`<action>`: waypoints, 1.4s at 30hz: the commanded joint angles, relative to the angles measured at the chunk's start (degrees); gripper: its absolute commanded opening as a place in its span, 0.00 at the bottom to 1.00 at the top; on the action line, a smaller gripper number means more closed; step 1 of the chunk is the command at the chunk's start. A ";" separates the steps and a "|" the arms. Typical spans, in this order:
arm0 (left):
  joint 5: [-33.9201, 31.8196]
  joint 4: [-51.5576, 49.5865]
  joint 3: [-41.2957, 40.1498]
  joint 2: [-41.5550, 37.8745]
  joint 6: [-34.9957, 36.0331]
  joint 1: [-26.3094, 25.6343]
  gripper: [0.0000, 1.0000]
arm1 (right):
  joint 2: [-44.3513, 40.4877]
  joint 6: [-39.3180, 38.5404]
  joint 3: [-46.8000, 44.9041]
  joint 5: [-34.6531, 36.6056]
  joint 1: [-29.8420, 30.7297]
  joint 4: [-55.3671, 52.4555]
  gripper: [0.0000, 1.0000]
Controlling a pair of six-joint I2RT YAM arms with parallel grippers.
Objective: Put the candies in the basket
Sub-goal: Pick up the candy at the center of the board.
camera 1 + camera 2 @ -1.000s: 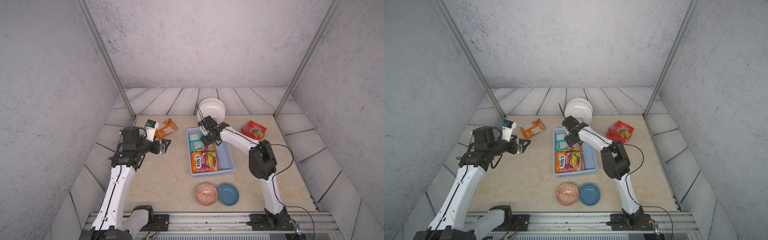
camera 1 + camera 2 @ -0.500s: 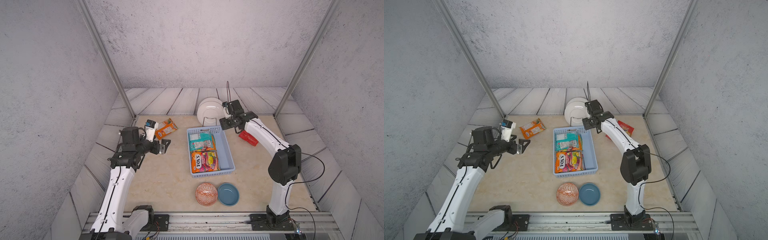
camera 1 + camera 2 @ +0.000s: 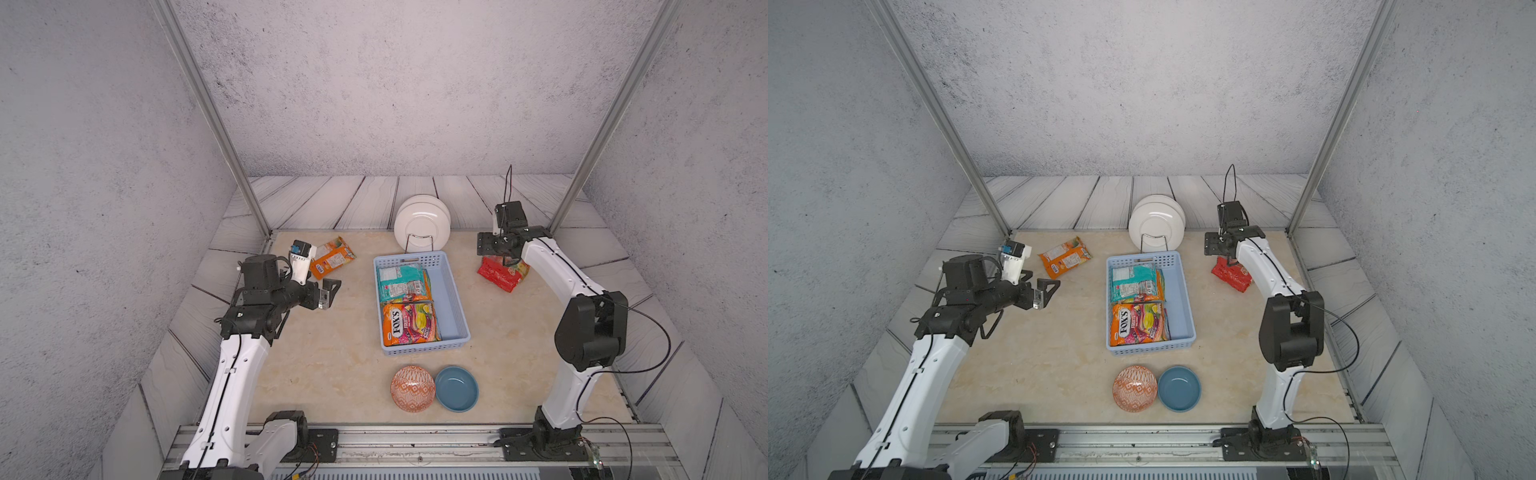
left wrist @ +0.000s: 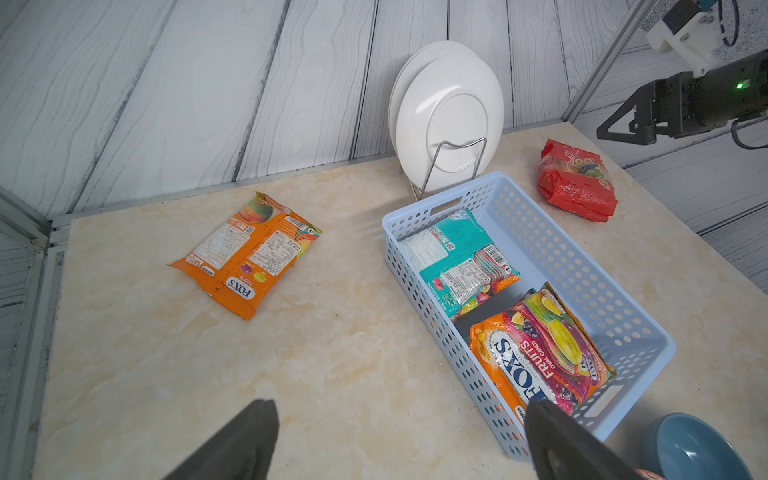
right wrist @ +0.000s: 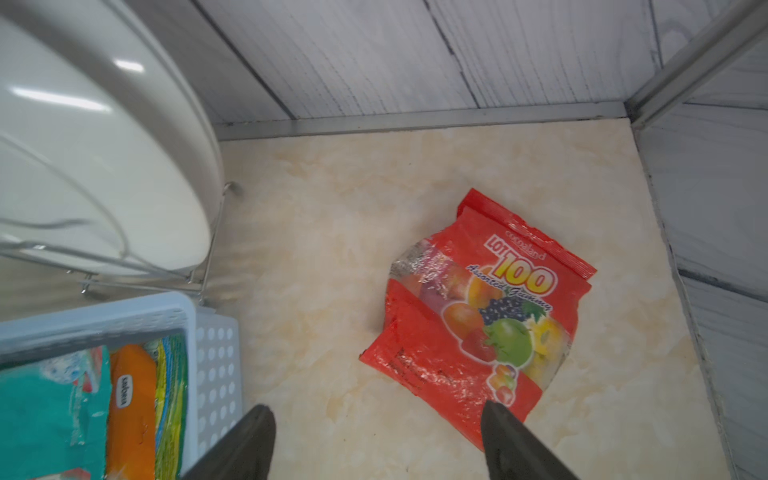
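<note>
Now the right gripper (image 5: 376,409) hangs open and empty over the red bag (image 5: 478,316) near the basket (image 5: 216,357), likely to grab it, while the open, empty left gripper (image 4: 401,405) hovers near the orange bag (image 4: 249,253).

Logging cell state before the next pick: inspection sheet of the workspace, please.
Surface: beige marble-look tabletop, no spills seen.
Job's things: light blue perforated plastic basket holds a teal flat candy bag and a multicoloured FOX'S candy bag, more beneath; orange flat candy bag and red glossy candy bag lie outside on the tabletop.
Clutter: upright white plates, orange patterned bowl, round blue bowl.
Grippers: left gripper open, empty; right gripper open, empty, near the red bag.
Cables: black cable loops off the right arm.
Surroundings: grey textured walls, aluminium posts.
</note>
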 commanded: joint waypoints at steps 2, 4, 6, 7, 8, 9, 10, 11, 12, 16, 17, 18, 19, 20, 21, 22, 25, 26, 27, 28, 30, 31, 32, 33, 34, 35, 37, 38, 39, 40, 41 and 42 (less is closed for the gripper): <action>0.59 1.07 -0.52 -1.20 0.66 -0.01 0.99 | -2.45 5.13 -0.28 -1.81 -3.25 1.96 0.84; -0.05 0.38 -0.10 -0.87 0.76 0.12 0.99 | -0.96 6.64 0.53 -2.20 -4.68 0.44 0.87; -0.38 0.06 0.39 -0.84 0.58 0.12 0.99 | -0.20 8.06 -0.21 -2.39 -5.78 1.15 0.94; -0.08 0.42 0.21 -0.98 0.55 0.12 0.99 | 0.12 8.88 -0.78 -2.62 -6.58 2.05 0.98; 0.32 0.83 -0.12 -1.18 0.46 0.10 0.99 | 0.65 9.89 -0.98 -3.05 -7.35 2.53 0.99; 0.62 0.97 -0.33 -1.31 0.64 0.10 0.99 | 1.37 10.66 -0.83 -3.45 -8.06 2.57 0.99; 0.45 0.73 -0.35 -1.12 0.89 0.12 0.99 | 2.21 11.51 -0.50 -3.95 -8.84 2.14 0.99; -0.10 0.23 -0.07 -0.97 0.91 0.08 0.99 | 3.05 12.23 -0.19 -4.42 -9.48 1.56 0.99; -0.41 0.00 0.28 -0.88 0.92 0.11 0.99 | 3.64 12.76 -0.09 -4.69 -10.09 1.42 0.99; 0.74 0.89 -0.47 -1.14 0.77 0.12 0.99 | 7.15 15.30 1.38 -6.85 -12.39 0.47 0.99; 0.54 0.72 -0.43 -0.90 0.98 0.21 0.99 | 8.53 15.94 2.77 -7.83 -12.98 -1.46 0.99; 0.15 0.44 -0.19 -0.74 0.98 0.14 0.99 | 9.52 16.71 3.56 -8.15 -13.33 -2.77 0.99; -0.26 0.05 0.28 -0.58 0.94 0.27 0.99 | 10.31 17.46 3.52 -8.64 -13.66 -3.10 0.99; -0.23 -0.05 0.39 -0.64 0.82 0.30 0.99 | 10.64 18.13 2.65 -9.00 -14.03 -1.98 0.98; -0.03 0.22 0.33 -0.72 0.82 0.29 0.99 | 10.92 18.65 1.96 -9.36 -14.35 -0.95 0.97; 0.33 0.70 0.03 -0.78 0.79 0.25 0.99 | 11.42 19.21 1.76 -9.59 -14.73 -0.43 0.96; -0.12 0.23 0.02 -0.39 1.15 0.25 0.99 | 13.60 20.27 2.49 -10.49 -15.50 -1.55 0.94; -0.27 0.02 0.32 -0.27 1.02 0.27 0.99 | 14.01 20.76 2.04 -10.79 -15.50 -1.24 0.94; -0.16 0.06 0.39 -0.35 0.96 0.22 0.99 | 14.22 21.12 1.51 -11.10 -15.60 -0.43 0.93; 0.17 0.43 0.16 -0.51 0.85 0.24 0.99 | 14.68 21.55 1.25 -11.62 -15.62 0.27 0.92; 0.95 0.86 -0.31 -0.56 0.96 0.36 0.99 | 16.04 22.22 2.00 -12.85 -15.87 -0.25 0.90; 0.77 0.77 -0.31 -0.34 1.01 0.47 0.99 | 16.64 22.75 2.08 -13.55 -15.89 -0.42 0.89; 0.24 0.32 0.06 -0.23 0.96 0.56 0.99 | 16.87 23.46 1.54 -14.21 -15.95 0.09 0.88; -0.14 0.05 0.46 -0.18 0.85 0.56 0.99 | 16.84 24.10 0.69 -14.77 -16.04 0.97 0.88; -0.10 -0.11 0.57 -0.23 0.89 0.52 0.99 | 16.84 24.67 -0.22 -15.27 -16.03 2.25 0.86; 0.20 0.14 0.42 -0.42 0.89 0.56 0.99 | 17.12 25.12 -0.51 -15.67 -16.14 2.89 0.84; 0.76 0.71 -0.22 -0.62 0.96 0.56 0.99 | 17.92 25.75 -0.16 -16.35 -16.22 2.49 0.81; 0.59 0.64 -0.28 -0.42 1.02 0.63 0.99 | 17.98 26.22 -0.62 -16.78 -16.22 2.59 0.79; 0.23 0.32 -0.04 -0.24 0.99 0.73 0.99 | 17.61 26.82 -1.71 -17.10 -16.22 3.28 0.77; -0.07 -0.01 0.32 -0.13 0.85 0.74 0.99 | 16.95 27.51 -3.36 -17.28 -16.22 4.96 0.73; 0.04 -0.05 0.41 -0.19 0.73 0.74 0.99 | 16.42 27.87 -4.69 -17.33 -16.22 6.54 0.69; 0.46 0.20 0.40 -0.25 0.58 0.74 0.99 | 16.27 27.88 -4.99 -17.34 -16.25 7.16 0.64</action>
